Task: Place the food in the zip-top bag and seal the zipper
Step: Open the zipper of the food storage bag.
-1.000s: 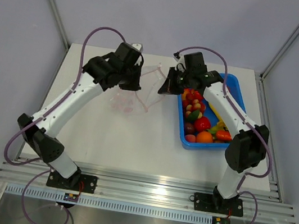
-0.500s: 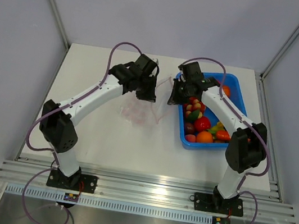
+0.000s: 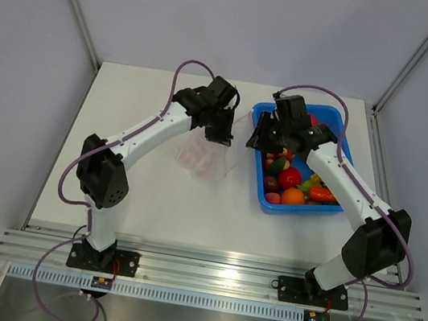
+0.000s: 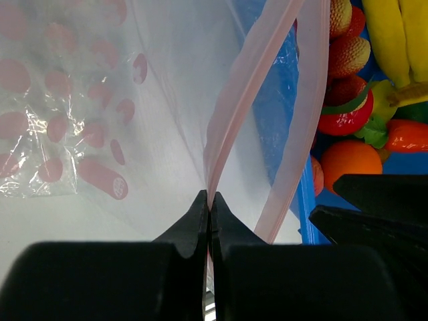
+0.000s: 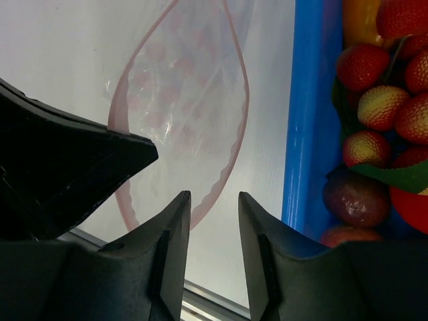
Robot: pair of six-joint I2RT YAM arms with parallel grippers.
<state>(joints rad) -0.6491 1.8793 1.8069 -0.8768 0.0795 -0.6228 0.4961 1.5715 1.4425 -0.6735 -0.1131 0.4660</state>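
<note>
The clear zip-top bag (image 3: 200,158) with pink dots hangs between the arms, left of the blue tray. My left gripper (image 3: 220,134) is shut on its pink zipper strip (image 4: 241,87), pinched at the fingertips (image 4: 209,198). The bag's mouth (image 5: 180,100) gapes open as a loop. My right gripper (image 5: 214,195) is open and empty, just above the loop's near edge (image 5: 237,127), beside the tray's left wall; it also shows in the top view (image 3: 260,139). The food (image 3: 289,172) lies in the tray: strawberries (image 5: 381,107), an orange (image 4: 348,157), a banana (image 4: 388,33).
The blue tray (image 3: 339,130) stands at the right, its left wall (image 5: 304,120) close to both grippers. The left gripper's black body (image 5: 67,167) sits just left of the right fingers. The table's near rail runs below.
My left arm has swung right towards the tray, carrying the bag's mouth with it. My right gripper has shifted slightly right and nearer, staying at the tray's left wall.
</note>
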